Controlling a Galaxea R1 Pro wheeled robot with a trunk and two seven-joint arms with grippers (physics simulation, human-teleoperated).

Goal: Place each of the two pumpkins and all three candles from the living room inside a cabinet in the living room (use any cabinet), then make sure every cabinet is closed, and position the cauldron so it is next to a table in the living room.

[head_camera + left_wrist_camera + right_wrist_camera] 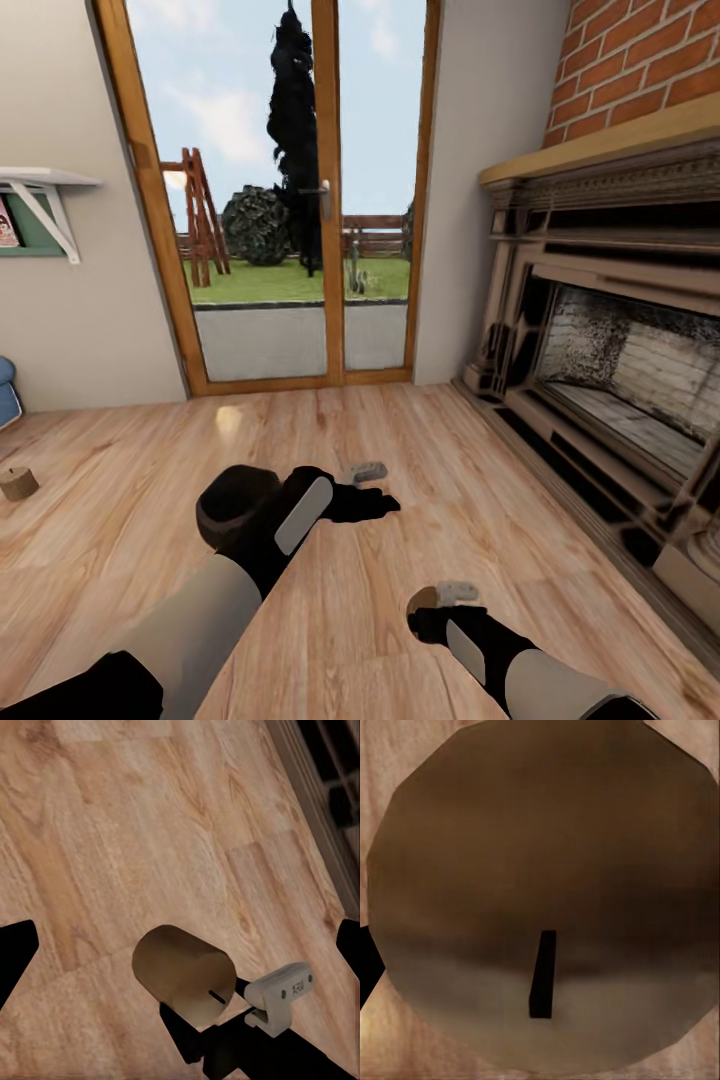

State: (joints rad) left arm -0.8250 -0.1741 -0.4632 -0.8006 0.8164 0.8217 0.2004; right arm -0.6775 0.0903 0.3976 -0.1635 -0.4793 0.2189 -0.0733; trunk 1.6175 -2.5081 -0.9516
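Note:
My right gripper (440, 598) is shut on a candle (421, 600), a short brown cylinder held low over the wooden floor. In the left wrist view this candle (184, 975) sits sideways against the right gripper's grey pad (281, 994). Seen very close in the right wrist view, the candle's (540, 870) paler flat top shows a dark wick. A second candle (18, 483) stands on the floor at the far left. My left gripper (378, 488) hovers open and empty over the floor, ahead of the right one. The pumpkins, cabinet and table are out of view.
A dark fireplace (600, 380) with a brick chimney runs along the right side. Straight ahead is a wood-framed glass door (325, 200) to a garden. A white wall shelf (45, 180) and a blue object (5, 390) are at the left edge.

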